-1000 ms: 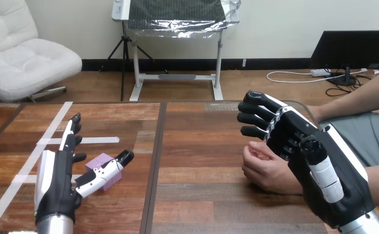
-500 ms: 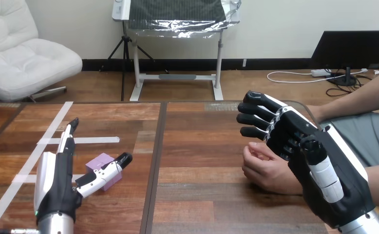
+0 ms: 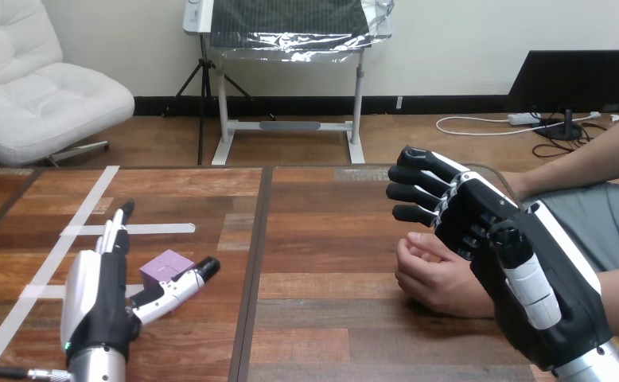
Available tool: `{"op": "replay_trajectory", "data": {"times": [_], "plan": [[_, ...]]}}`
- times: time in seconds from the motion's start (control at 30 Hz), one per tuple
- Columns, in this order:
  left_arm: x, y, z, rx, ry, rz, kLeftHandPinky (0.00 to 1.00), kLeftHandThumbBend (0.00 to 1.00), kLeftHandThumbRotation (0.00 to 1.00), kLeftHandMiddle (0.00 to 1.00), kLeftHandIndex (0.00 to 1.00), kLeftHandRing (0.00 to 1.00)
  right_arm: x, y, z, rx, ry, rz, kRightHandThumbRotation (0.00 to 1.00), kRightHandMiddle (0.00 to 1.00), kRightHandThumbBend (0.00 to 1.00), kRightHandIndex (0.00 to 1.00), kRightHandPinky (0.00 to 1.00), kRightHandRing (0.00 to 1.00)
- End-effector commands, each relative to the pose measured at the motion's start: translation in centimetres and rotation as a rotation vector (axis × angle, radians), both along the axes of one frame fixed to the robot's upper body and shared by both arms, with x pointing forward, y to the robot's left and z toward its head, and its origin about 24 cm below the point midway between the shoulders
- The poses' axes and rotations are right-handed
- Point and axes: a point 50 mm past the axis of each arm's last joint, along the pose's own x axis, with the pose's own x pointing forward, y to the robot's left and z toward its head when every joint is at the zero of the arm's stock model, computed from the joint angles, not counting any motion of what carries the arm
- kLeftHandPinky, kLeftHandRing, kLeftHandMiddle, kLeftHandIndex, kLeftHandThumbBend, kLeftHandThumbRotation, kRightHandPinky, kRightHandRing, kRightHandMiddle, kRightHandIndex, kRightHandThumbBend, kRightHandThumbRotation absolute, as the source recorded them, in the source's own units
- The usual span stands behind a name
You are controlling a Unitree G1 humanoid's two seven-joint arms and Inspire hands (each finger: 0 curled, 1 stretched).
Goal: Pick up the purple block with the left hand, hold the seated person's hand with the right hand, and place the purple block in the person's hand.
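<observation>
Looks like the pickup step, nothing grabbed yet. Got the purple block [image 3: 165,265] sitting flat on the bench [image 3: 330,239] at the near left, tucked into the gap of the left hand [image 3: 99,298], just right of its straight fingers, with the thumb poking out to the right along the block's near edge. So: spread apart, clamped on nothing. To do this well, nudge forward a touch to get the block deep between fingers and thumb, then curl the fingers onto 1 flat face and press the thumb on the opposite 1, square on, not on a corner, and lift only once pinned from both sides. Would go slow, since probably light and easy to shove or spin with a stray thumb swipe. Over at the right, seeing the right hand [image 3: 489,239] poised over the person's hand [image 3: 434,270], fingers loosely spread and wrapped round nothing; can't tell whether touching. Compared with 0.5 s back: left hand drawn a little nearer with the thumb dropped lower, leaving more of the block's top uncovered; block about where it was; right hand and person's hand pretty much unchanged.
</observation>
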Motion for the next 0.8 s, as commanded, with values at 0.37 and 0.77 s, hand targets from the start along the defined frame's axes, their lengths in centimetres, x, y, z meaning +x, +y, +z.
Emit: {"op": "replay_trajectory", "data": {"times": [0.37,0.77], "plan": [[2.05,-0.33,1.0,0.114,-0.033,-0.01,1.0,0.94,0.5,0.98,0.94,0.99,0.93,-0.1,2.13,-0.009,-0.115,0.004,0.86,0.86,0.91,0.86,0.82,0.85],[2.36,-0.35,0.65,0.139,-0.009,-0.004,0.99,0.94,0.49,0.97,0.93,0.98,0.91,-0.06,2.16,-0.009,-0.119,0.006,0.86,0.86,0.9,0.86,0.81,0.85]]}}
